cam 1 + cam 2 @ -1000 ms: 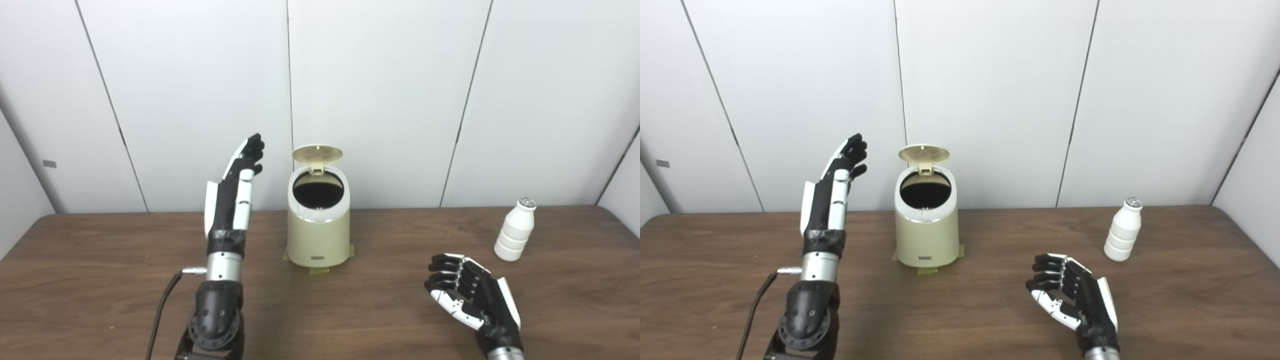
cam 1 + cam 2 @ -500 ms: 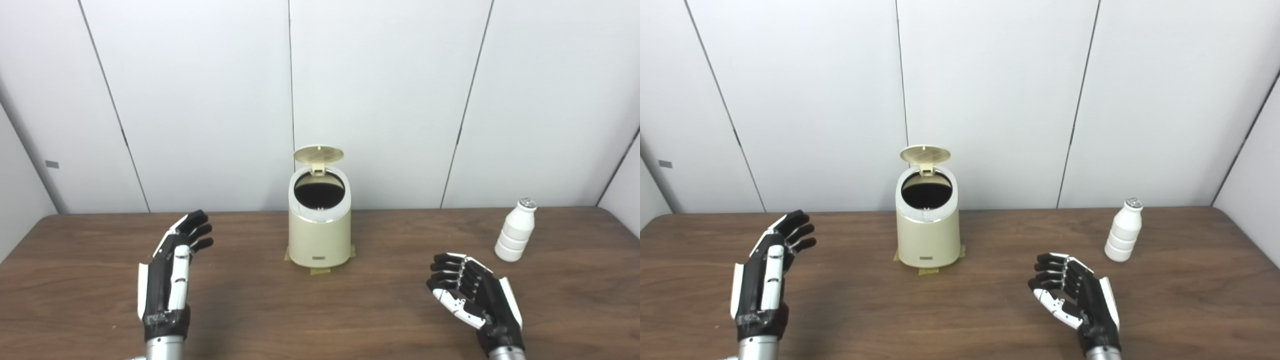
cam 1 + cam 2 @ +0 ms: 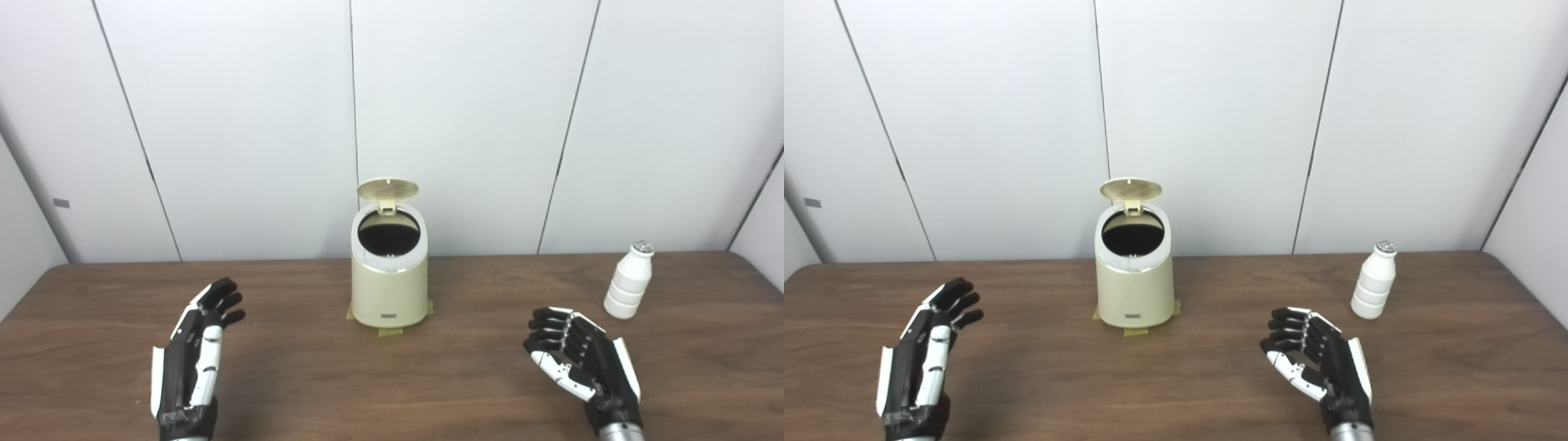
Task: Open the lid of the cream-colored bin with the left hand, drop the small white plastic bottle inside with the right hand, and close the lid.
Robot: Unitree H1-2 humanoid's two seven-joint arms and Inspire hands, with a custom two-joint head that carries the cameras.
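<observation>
Your left hand (image 3: pixel 191 361) has dropped from beside the bin (image 3: pixel 389 278) to well above the tabletop (image 3: pixel 392 380), fingers spread; lid (image 3: pixel 388 189) remains up. Both views agree.

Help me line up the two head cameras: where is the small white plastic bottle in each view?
Left eye view: the small white plastic bottle stands upright at the far right of the table, right of the right hand.
Right eye view: the bottle stands in the same spot, a little further left in the picture.
Shared landmark: the cream-colored bin, lid up, mid-table.
</observation>
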